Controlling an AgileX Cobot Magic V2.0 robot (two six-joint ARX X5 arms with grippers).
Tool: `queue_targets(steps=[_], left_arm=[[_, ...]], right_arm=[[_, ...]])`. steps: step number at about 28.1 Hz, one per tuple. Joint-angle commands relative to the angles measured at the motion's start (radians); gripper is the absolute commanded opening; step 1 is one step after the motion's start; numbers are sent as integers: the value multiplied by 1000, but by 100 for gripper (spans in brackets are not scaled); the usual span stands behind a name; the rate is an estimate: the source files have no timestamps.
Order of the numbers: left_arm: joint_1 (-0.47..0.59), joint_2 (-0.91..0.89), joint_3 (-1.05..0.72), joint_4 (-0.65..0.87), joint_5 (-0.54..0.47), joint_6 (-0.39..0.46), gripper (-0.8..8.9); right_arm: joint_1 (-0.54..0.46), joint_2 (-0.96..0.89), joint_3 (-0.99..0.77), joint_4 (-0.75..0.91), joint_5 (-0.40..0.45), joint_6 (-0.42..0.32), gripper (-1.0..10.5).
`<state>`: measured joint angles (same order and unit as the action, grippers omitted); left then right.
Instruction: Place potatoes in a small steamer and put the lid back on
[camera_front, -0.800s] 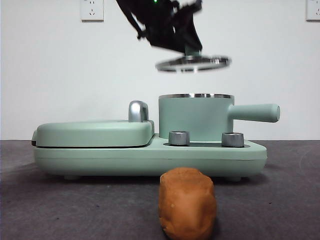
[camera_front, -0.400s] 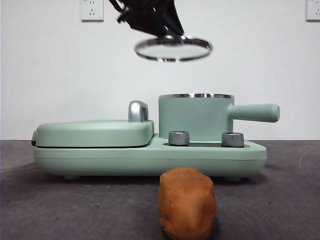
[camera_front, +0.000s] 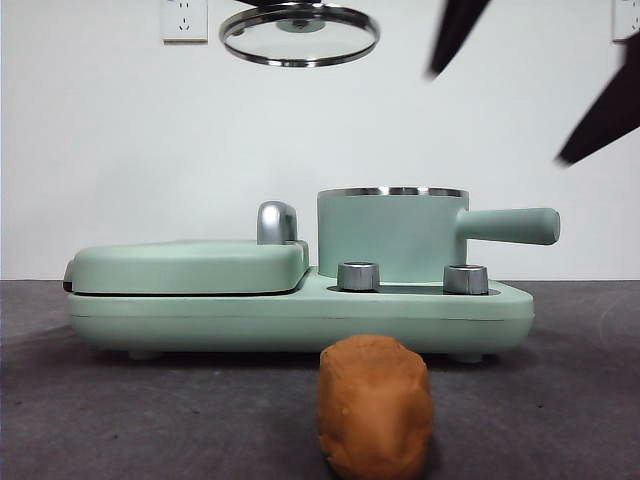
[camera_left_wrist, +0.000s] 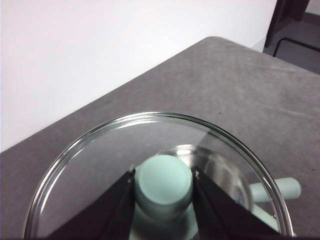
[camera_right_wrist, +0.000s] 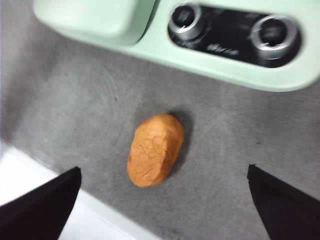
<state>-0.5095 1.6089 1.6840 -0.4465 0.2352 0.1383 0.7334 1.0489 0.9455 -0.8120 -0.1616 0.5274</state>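
The glass lid (camera_front: 298, 35) hangs high above the table, left of the small steamer (camera_front: 390, 235), whose top stands uncovered. My left gripper (camera_left_wrist: 164, 190) is shut on the lid's mint-green knob (camera_left_wrist: 164, 182). In the left wrist view the steamer's handle (camera_left_wrist: 280, 189) shows through and past the glass. The orange-brown potato (camera_front: 375, 405) lies on the grey table in front of the appliance. My right gripper (camera_front: 530, 75) shows blurred at the upper right of the front view. It is open wide above the potato (camera_right_wrist: 155, 149), with nothing between its jaws.
The steamer sits on a mint-green appliance base (camera_front: 300, 315) with two metal knobs (camera_front: 358, 276). A flat green griddle cover (camera_front: 190, 265) takes up its left half. The steamer's long handle (camera_front: 510, 225) sticks out to the right. The table's white front edge (camera_right_wrist: 40, 175) is close to the potato.
The lid has risen and moved left, away from over the steamer, with the left arm now almost out of the front view. The right gripper's jaws have come in at the upper right.
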Motion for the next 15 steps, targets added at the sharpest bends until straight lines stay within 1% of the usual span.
queue_targets(steps=[1,5,8,12,15], left_arm=[[9,-19,30,16,3,4,109],[34,-24,30,2,3,3,109],[48,-24,30,-5,3,3,109],[69,-24,30,-4,3,-2,109],[83,-24,30,-7,3,-2,109]], right_arm=[[79,82,14,35,36,24,545],[167,208,14,82,67,28,545],[211,296,14,112,85,39,545],[260,435,14,179,85,49,545],[274,526,14,216,89,49,545]])
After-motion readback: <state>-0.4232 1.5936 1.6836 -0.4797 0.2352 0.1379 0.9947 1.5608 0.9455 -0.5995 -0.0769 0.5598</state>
